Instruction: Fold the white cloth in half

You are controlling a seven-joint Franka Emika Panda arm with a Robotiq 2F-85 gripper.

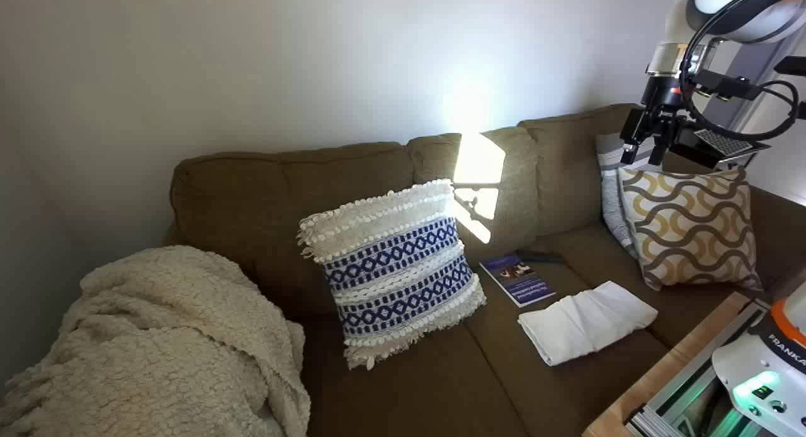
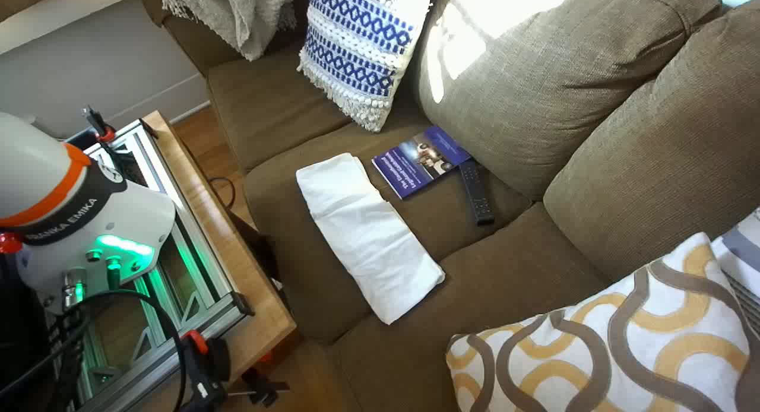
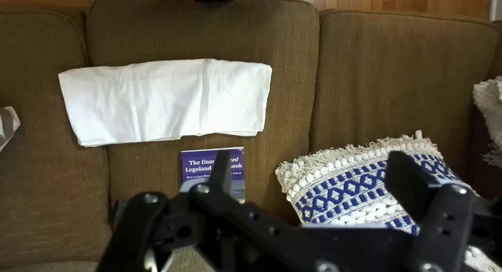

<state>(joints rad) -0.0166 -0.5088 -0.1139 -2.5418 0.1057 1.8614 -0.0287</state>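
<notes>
Currently, the white cloth [image 2: 368,240] lies flat on the sofa [image 2: 285,222], a long rectangle with shallow creases and layered edges. Most of it rests on the middle seat, while an end crosses the seam onto the next seat. The pincer [image 1: 643,155] hangs in the air, well apart from the cloth, its two fingers [image 3: 408,182] spread wide from each other. Just beside the cloth, on the far side toward the backrest [image 1: 296,198], lies a purple book [image 2: 423,161], a narrow gap between the two. A black remote [image 2: 477,195] sits right at the book's corner; whether they touch, I cannot tell. In an exterior view, a blue-and-white fringed pillow [image 1: 403,279] stands tilted by the backrest to the left of the book, and a bulky cream blanket [image 1: 170,342] is heaped at the near left. At the far right of that view, a wavy-patterned cushion [image 1: 692,229] stands in front of a striped cushion [image 1: 612,191]. The robot's base [image 2: 136,216] glows green above a wooden counter [image 2: 267,323] on the near side of the sofa.
</notes>
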